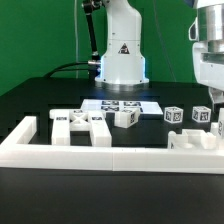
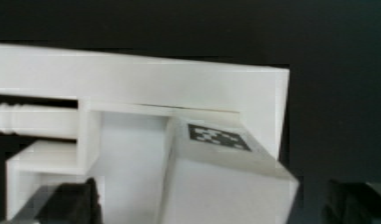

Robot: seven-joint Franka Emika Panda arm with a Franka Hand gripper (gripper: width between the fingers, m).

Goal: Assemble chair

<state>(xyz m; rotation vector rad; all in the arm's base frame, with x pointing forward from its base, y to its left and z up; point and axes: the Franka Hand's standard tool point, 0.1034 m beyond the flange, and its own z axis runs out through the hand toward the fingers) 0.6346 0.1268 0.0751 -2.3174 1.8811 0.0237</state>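
The chair lies in loose white tagged pieces on the black table. In the exterior view, two larger pieces (image 1: 82, 124) lie at the left, a block (image 1: 125, 117) lies in the middle, and two small cubes (image 1: 174, 115) lie to the right. My gripper (image 1: 214, 118) reaches down at the exterior view's right edge, over a chair piece (image 1: 194, 140) in the border frame's corner. In the wrist view this tagged chair piece (image 2: 201, 150) shows in the gap between my dark fingers (image 2: 59, 200), which are clear of both its sides. My gripper (image 2: 190, 208) is open above it.
The long white border frame (image 1: 110, 155) runs along the front, with arms at both ends; it also shows in the wrist view (image 2: 151, 75) behind the tagged piece. The marker board (image 1: 124, 103) lies before the robot base (image 1: 120, 60).
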